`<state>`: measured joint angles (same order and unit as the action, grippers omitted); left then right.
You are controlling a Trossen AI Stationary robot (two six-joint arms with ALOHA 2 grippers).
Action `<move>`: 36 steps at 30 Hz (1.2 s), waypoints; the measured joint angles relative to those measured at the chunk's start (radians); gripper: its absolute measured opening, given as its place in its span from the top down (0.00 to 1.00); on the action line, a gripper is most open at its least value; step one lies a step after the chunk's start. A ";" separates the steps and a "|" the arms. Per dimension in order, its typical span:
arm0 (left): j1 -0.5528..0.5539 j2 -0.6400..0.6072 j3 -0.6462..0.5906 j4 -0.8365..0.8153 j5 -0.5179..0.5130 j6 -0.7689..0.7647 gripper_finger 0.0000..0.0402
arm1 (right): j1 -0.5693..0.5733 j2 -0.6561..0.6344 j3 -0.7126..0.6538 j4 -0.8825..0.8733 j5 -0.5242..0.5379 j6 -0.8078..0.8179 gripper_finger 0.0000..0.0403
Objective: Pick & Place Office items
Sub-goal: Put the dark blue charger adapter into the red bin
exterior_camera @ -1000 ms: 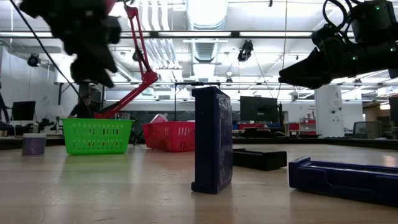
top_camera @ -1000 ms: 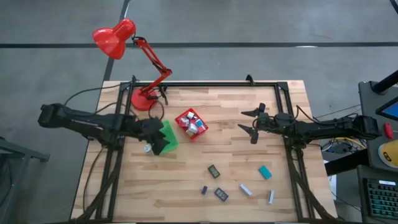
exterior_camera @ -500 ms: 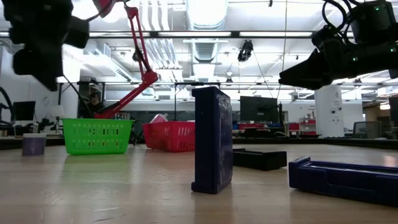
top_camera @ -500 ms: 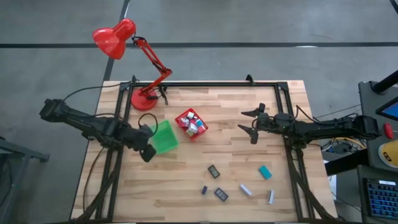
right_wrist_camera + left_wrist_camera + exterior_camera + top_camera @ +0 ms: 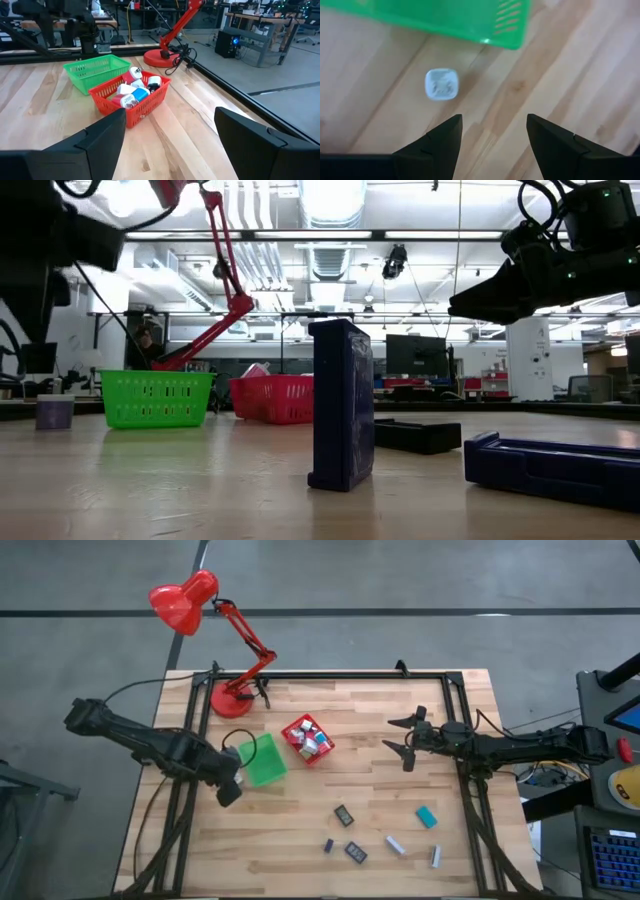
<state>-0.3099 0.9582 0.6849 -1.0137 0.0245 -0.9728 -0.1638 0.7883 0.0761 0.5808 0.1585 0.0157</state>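
Note:
My left gripper (image 5: 228, 790) is open and empty above the table, just off the near left corner of the green bin (image 5: 262, 760). Its wrist view looks down on a small white cube (image 5: 441, 85) that rests on the wood beside the bin's wall (image 5: 470, 22). The cube also shows in the low view (image 5: 55, 412). My right gripper (image 5: 403, 740) is open and empty in the air, right of the red bin (image 5: 308, 740), which holds several small items (image 5: 135, 90). More items lie at the near right: a black piece (image 5: 343, 814), a teal block (image 5: 427, 817) and a grey-white stick (image 5: 436, 856).
A red desk lamp (image 5: 230, 695) stands at the far left, its head past the table's edge. In the low view a dark blue piece (image 5: 342, 405) stands upright, with a flat black piece (image 5: 418, 435) and a blue piece (image 5: 555, 470) lying near it.
My left gripper has drawn back from over the green bin toward the table's near left. The green bin, which it partly covered before, now shows whole. The right arm has kept still.

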 joint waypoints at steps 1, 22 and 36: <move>0.000 0.002 -0.008 0.000 -0.001 -0.034 0.43 | 0.000 0.000 0.000 0.000 0.000 0.000 0.26; 0.001 0.165 -0.051 0.048 -0.123 -0.067 0.45 | 0.000 0.000 0.000 0.000 0.000 0.000 0.26; 0.002 0.291 -0.051 0.045 -0.211 -0.064 0.46 | 0.000 0.000 0.000 0.000 0.000 0.000 0.23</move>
<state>-0.3077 1.2489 0.6334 -0.9691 -0.1862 -1.0363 -0.1638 0.7883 0.0761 0.5808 0.1584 0.0155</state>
